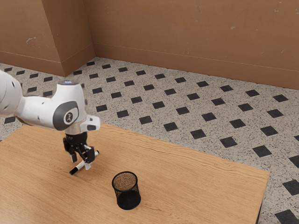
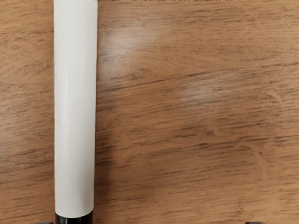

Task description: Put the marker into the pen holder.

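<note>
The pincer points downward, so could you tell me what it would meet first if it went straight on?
The pincer would probably meet the tabletop first, its open fingers straddling the marker, though one might brush it; the depth is unclear.

The table [image 1: 201, 186] looks like wood, streaked with grain and lightly glossy, with soft highlights. The marker [image 2: 74, 107] has a smooth, satin white barrel that looks like plastic and a shinier black end. Black mesh, apparently metal, forms the pen holder [image 1: 128, 200]. The arm [image 1: 39, 108] has a smooth white shell; the floor [image 1: 159, 130] is speckled like stone, the brown wall [image 1: 196, 32] matt and scuffed.
</note>
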